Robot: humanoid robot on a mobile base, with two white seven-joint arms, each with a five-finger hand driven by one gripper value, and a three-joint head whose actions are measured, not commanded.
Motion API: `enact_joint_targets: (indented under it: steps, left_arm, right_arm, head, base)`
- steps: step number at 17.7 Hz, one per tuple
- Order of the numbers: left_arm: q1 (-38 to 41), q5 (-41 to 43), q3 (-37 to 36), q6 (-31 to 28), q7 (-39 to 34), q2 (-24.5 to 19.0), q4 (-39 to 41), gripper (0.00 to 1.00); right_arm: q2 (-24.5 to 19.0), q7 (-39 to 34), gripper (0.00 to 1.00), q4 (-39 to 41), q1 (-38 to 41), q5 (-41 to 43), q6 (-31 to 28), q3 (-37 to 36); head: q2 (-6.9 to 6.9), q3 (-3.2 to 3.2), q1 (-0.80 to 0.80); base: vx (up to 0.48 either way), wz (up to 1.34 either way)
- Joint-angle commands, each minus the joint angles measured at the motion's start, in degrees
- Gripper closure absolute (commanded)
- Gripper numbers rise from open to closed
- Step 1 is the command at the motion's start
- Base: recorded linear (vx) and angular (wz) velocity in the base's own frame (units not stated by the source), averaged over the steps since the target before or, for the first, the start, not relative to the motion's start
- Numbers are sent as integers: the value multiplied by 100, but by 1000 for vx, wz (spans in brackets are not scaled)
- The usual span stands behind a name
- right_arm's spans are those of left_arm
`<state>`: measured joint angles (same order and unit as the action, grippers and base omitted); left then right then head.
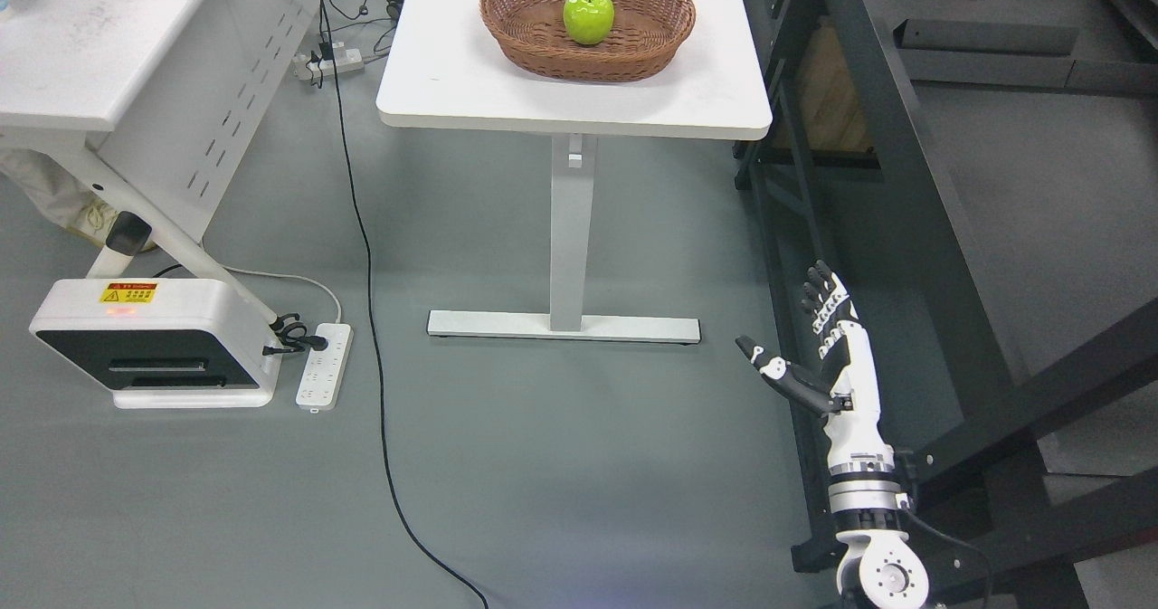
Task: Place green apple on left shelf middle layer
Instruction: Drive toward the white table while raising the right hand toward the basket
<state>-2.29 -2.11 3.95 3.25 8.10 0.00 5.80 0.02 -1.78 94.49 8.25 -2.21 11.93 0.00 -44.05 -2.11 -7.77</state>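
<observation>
The right hand (819, 347) hangs low at the lower right of the head view, fingers straight and spread, thumb out to the side, holding nothing, just beside the dark metal shelf frame (905, 193). Well apart from it, up at the top, the green apple (588, 16) sits upright in a brown wicker basket (543, 43) on the white table (470, 84). A black cable (366, 265) trails over the grey floor.
</observation>
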Motion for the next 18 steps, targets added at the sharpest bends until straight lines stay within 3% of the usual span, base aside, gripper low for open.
enact_joint_targets:
  steps: [1,2,3,4,9,12,14,18]
  left_arm:
    - [0,0,1,1,-1,-100,1,0]
    - [0,0,1,1,-1,-100,1,0]
    - [0,0,1,1,-1,-100,1,0]
    - [0,0,1,1,-1,-100,1,0]
    - [0,0,1,9,-1,-100,1,0]
    - [0,0,1,1,-1,-100,1,0]
    - [0,0,1,9,-1,-100,1,0]
    - [0,0,1,9,-1,-100,1,0]
  right_arm:
    - [497,-121,3,-45,-69,-1255,781,112]
    - [526,-95,11,-27,-43,-2874,1254,297]
    - [430,-51,14,17,-60,-3595,1285,255]
    - [229,19,19,26,-78,-3732,1259,150]
    - [183,29,9,209,-16,-3331,907,44]
    - [183,20,0,290,80,-2297,1362,-61]
    - [183,-85,0,272,142,-1444,1540,-71]
    - [209,-112,0,254,-60,-1894,716,-9]
  head:
    - [0,0,0]
    - [0,0,0]
    - [0,0,0]
    - [0,0,0]
    - [0,0,0]
    - [0,0,0]
    - [0,0,0]
    - [0,0,0]
  base:
    - [0,0]
    - [31,16]
    - [31,16]
    - [63,51]
    - [134,92]
    - [198,171]
    - [232,174]
    - [276,69]
